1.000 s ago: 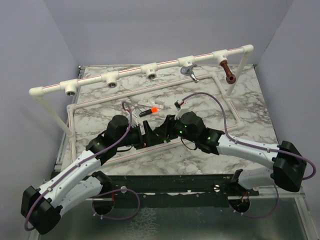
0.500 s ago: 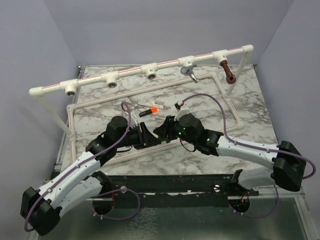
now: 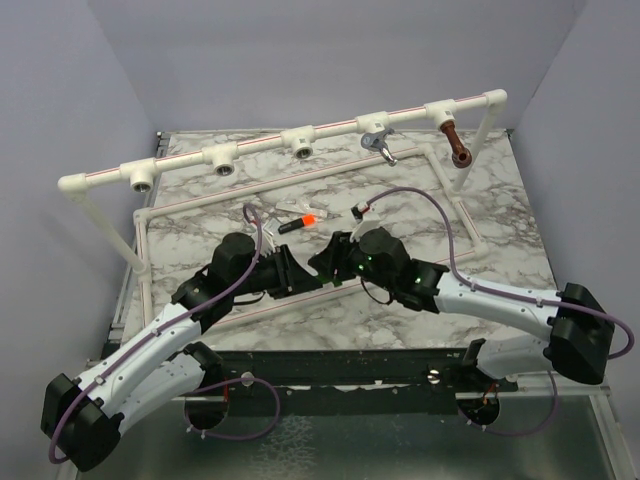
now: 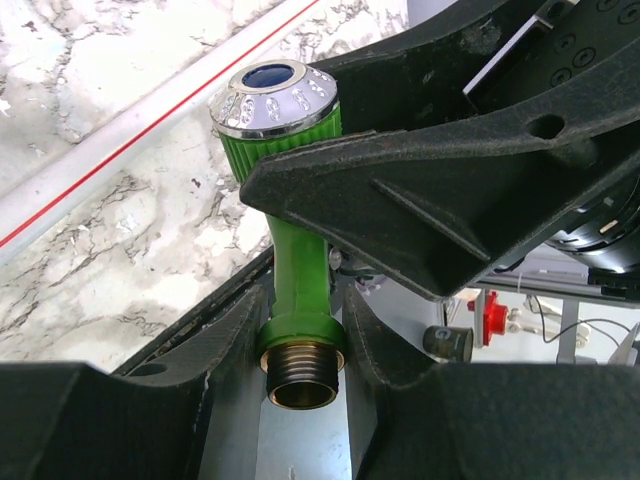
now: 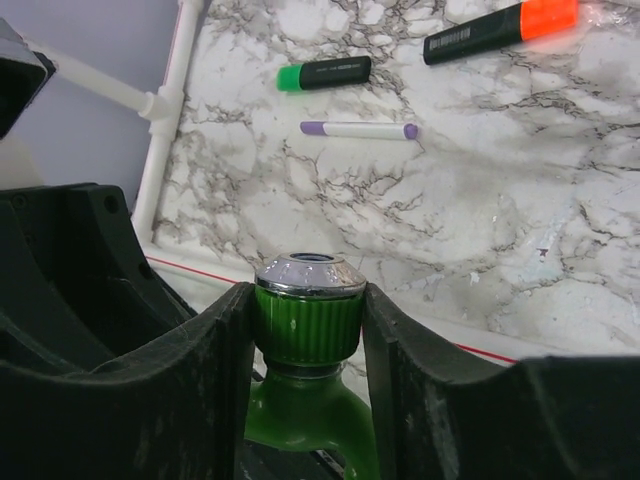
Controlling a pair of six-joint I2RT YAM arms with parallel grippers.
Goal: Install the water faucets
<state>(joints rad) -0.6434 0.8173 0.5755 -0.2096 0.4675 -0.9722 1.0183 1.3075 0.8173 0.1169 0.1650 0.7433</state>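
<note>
Two grippers are sharing one green faucet (image 4: 300,250) low over the marble table (image 3: 480,230). The left gripper (image 4: 303,350) is hugging the collar just above the brass thread, fingers pressing on both sides. The right gripper (image 5: 308,320) is clamping the ribbed knob under the chrome cap. Both forearms are reaching inward and lying nearly flat, wrists meeting nose to nose, with a right finger crossing over the stem just ahead of the left fingertips. The tap is looking light and rigid, its smooth plastic liable to twist in a two-finger pinch. The ribbed knob and the collar are probably offering the surest hold, leaving the thread bare for a socket. Well beyond both hands, a chrome faucet (image 3: 378,146) and a copper faucet (image 3: 457,143) are hanging from the white pipe rail (image 3: 260,150), and three open sockets are waiting farther ahead of the left gripper.
</note>
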